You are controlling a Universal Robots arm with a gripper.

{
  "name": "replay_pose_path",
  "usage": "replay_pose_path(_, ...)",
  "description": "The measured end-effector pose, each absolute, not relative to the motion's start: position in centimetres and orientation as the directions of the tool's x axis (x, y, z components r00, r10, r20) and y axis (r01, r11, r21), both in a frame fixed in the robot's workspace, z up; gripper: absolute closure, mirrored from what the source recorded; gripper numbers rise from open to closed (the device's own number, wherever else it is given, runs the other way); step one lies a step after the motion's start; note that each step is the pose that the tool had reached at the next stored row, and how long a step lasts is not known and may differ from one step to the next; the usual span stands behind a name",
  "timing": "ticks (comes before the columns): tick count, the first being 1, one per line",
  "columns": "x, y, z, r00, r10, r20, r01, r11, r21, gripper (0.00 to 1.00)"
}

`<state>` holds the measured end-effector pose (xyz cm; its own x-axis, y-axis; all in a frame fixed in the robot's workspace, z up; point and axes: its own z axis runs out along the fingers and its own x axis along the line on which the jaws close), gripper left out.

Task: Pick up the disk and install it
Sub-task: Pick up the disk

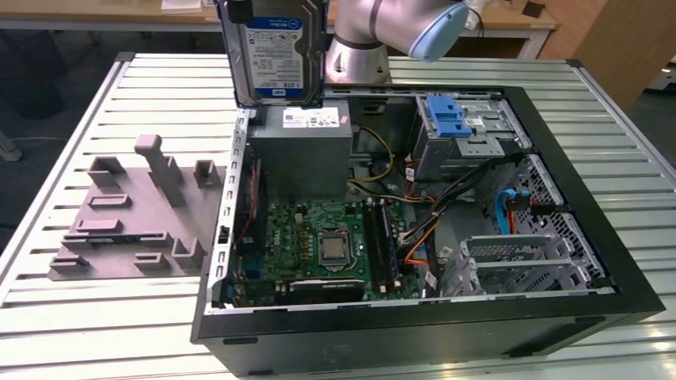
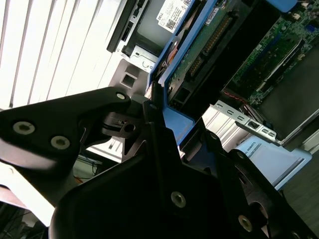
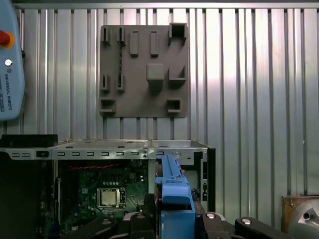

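The disk [image 1: 277, 51] hangs upright above the back left corner of the open computer case [image 1: 591, 198], over the grey power supply box [image 1: 301, 150]. Its white-and-blue label faces the exterior camera and a blue carrier frames it. In the second wrist view my gripper [image 2: 172, 122] is shut on the carrier's blue edge, with the disk's green circuit board [image 2: 209, 45] showing past the black fingers [image 2: 154, 114]. The first wrist view looks along the disk's blue carrier [image 3: 174, 191], which runs out from my gripper [image 3: 174, 224] above the case.
Inside the case lie the motherboard [image 1: 317, 245], loose cables and a metal drive bay with a blue latch [image 1: 449, 119]. A grey fixture plate [image 1: 138, 214] with raised blocks lies on the slatted table at the exterior view's left. The arm [image 1: 381, 32] stands behind the case.
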<state>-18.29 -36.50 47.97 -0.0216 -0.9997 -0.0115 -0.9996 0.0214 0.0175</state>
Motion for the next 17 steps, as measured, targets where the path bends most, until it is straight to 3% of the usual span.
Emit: replay_pose_path(17,-16.7,-36.5,48.0,-0.022,-1.0,-0.012,-1.0,0.021,0.017,0.64)
